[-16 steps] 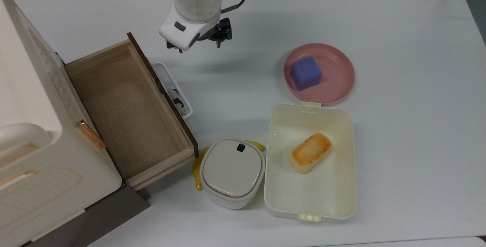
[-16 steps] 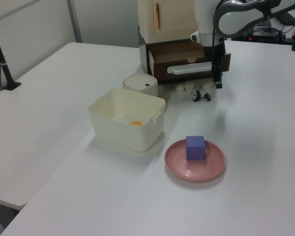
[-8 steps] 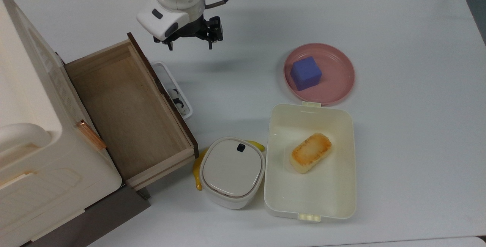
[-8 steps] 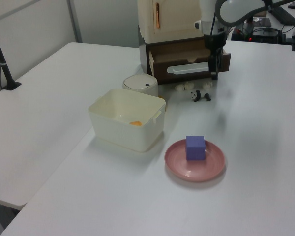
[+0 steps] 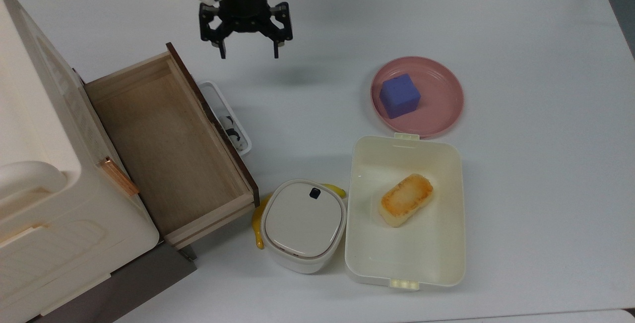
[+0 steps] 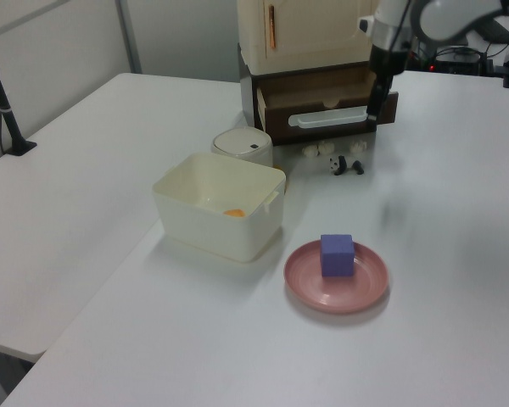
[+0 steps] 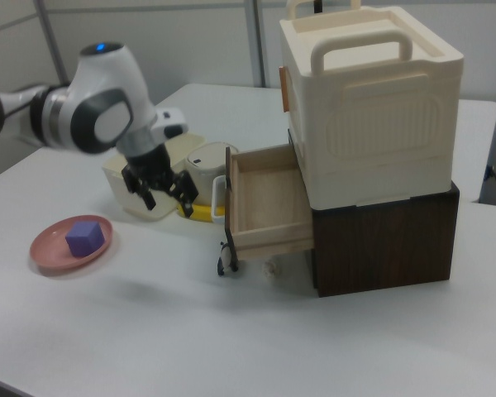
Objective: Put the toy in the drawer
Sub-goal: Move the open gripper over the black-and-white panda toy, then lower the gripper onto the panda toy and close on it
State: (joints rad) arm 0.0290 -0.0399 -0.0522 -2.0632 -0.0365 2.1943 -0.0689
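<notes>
Purple cube (image 5: 400,95) on pink plate (image 5: 444,114)

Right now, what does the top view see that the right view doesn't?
The top view looks down on the toast in the lunch box. The right view sees the blue light on the arm's joint. Both see the open pincer, the open drawer, and the cube on the plate.
</notes>
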